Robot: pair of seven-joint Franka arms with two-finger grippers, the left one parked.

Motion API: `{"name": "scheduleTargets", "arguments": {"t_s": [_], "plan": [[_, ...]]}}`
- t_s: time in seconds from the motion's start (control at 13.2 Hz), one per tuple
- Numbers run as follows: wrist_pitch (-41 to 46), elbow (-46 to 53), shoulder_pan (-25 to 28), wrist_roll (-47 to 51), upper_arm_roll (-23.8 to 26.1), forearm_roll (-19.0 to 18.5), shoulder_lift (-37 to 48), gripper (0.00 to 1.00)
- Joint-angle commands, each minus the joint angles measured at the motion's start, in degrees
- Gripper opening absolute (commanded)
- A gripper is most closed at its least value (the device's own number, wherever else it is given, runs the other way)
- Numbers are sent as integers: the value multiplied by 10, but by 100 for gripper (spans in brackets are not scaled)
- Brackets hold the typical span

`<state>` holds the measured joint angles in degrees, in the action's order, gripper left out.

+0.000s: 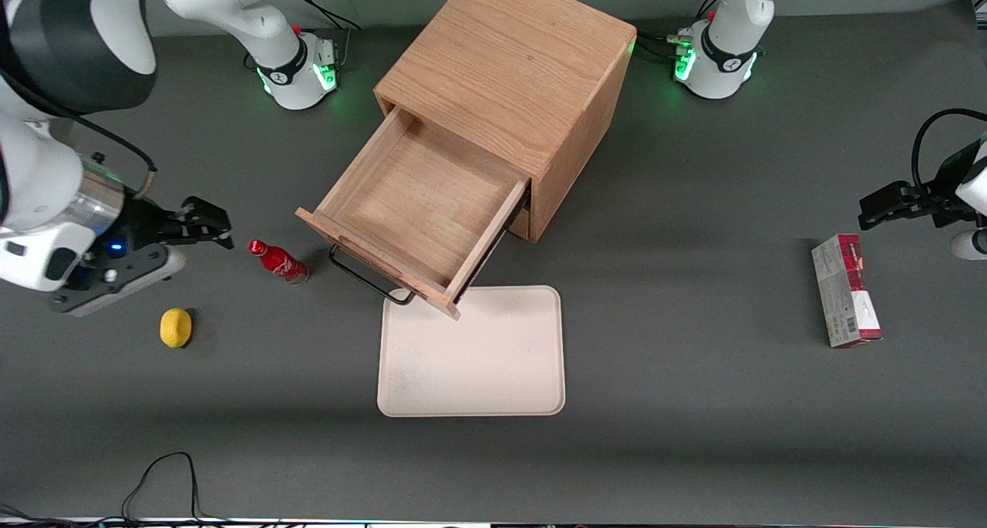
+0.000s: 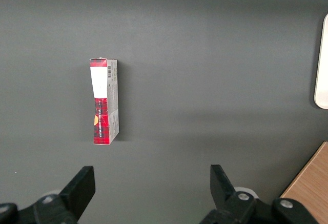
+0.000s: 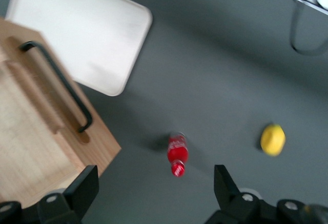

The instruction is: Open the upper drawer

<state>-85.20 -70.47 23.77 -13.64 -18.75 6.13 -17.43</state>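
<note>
Your main risk now lies with the light oak cube cabinet (image 1: 505,89): its upper drawer (image 1: 420,204) hangs far out over the grey table (image 1: 694,397), so any sideways brush from the arm could, I judge, rack the drawer on its runners or shove the whole cabinet round. The drawer's front corner overhangs the edge of the cream rounded rectangular plastic tray (image 1: 472,354); a downward knock there would press wood onto plastic. Next in size, the small red drink bottle with a red cap (image 1: 278,261) stands upright between the black two-finger gripper (image 1: 208,227) and the drawer front; a low sweep toward the cabinet would likely knock it over. The yellow lemon (image 1: 176,327), nearer the front camera than the bottle, is round and would run if clipped. The red and grey carton (image 1: 846,290) lies toward the parked arm's end, well apart from everything else.

The gripper sits toward the working arm's end of the table, well clear of the cabinet, fingers spread apart with nothing between them.

As for the drawer itself: you see a shallow wooden box, bare inside, pulled well out of the cabinet's top slot. Its thin dark bar handle (image 3: 59,83) stands off the wood front. The task looks done to me.
</note>
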Motion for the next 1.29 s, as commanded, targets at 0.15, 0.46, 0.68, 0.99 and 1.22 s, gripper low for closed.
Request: {"name": "scheduleTargets", "arguments": {"t_s": [0.15,0.46,0.68,0.99,1.22], "plan": [[3,-46,-52,72,13,-26,49,100],[-92,-176,-169,96,122,-73,141,100],[-109,-204,-215,97,148,-66,162,100],[-98,-197,-217,97,147,-70,159,100],[-92,-191,-216,97,145,-73,159,100]]}}
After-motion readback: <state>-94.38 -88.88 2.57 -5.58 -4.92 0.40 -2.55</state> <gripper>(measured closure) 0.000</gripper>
